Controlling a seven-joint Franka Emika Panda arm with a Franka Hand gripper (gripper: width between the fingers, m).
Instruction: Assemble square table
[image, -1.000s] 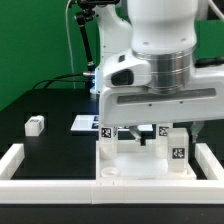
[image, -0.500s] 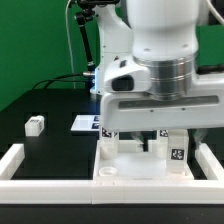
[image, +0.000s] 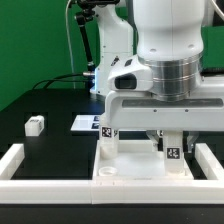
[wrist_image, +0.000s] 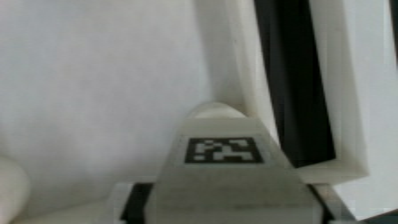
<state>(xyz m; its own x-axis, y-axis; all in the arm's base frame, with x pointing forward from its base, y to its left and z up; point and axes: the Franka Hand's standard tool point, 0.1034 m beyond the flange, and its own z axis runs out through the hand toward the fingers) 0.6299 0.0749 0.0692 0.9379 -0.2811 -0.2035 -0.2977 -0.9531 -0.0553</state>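
The white square tabletop (image: 130, 165) lies inside the white frame, rim up. A white leg (image: 108, 135) with a tag stands at its far corner on the exterior view's left. Another tagged white leg (image: 173, 147) stands upright at the near corner on the exterior view's right, under my hand. My gripper (image: 167, 134) is down over it. In the wrist view the gripper (wrist_image: 226, 205) is shut on this leg (wrist_image: 224, 150), with a dark finger (wrist_image: 143, 203) on each side. The tabletop's rim (wrist_image: 231, 60) runs behind it. A small white tagged part (image: 35, 125) lies apart on the black table.
The low white wall (image: 22, 165) frames the workspace in front and on both sides. The marker board (image: 84, 123) lies flat behind the tabletop. Cables and the arm's base (image: 90, 40) stand at the back.
My hand has come down slightly and closed further. The leg under it now stands a little more to the left. The tabletop has shifted slightly to the left. The other parts have not moved.
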